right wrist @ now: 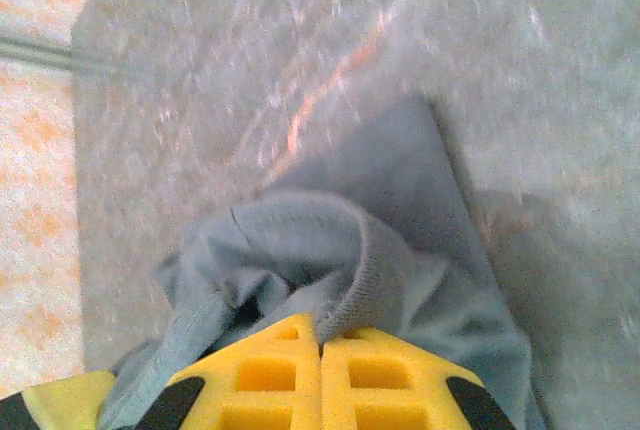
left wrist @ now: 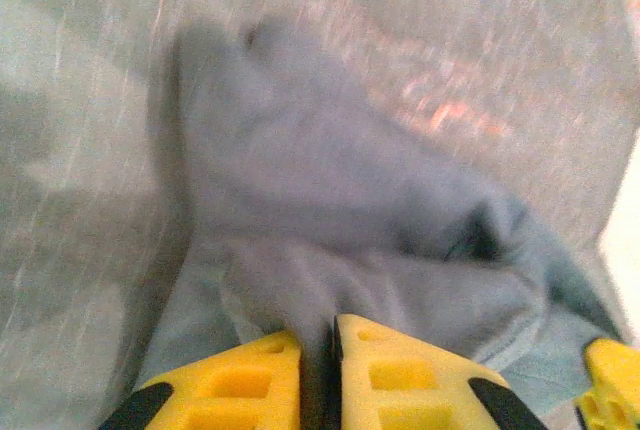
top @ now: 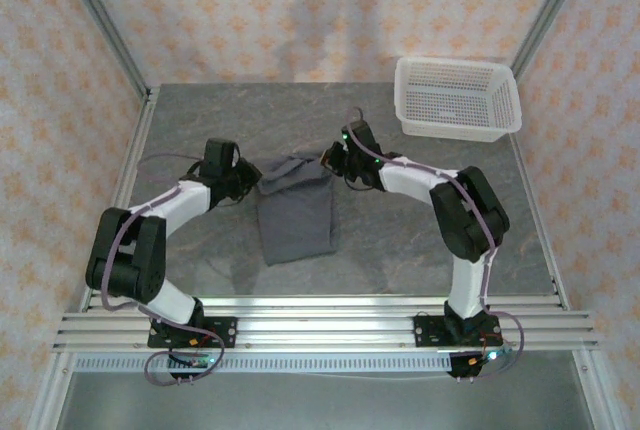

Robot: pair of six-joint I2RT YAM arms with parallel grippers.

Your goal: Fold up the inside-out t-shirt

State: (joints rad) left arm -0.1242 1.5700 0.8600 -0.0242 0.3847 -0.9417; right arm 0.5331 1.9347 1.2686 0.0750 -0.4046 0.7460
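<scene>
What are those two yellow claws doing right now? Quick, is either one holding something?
Left gripper: slightly open, letting go of a fold of the t-shirt.
Right gripper: closed, pinching a bunched edge of the same t-shirt.

One t-shirt (top: 295,215), one basket (top: 455,128), two arms (top: 180,200) (top: 415,180)

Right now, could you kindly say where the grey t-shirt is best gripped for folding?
Probably its two far corners, one gripper from each side: the t-shirt lies as a narrow strip, its bunched far edge pinched by right gripper.
</scene>
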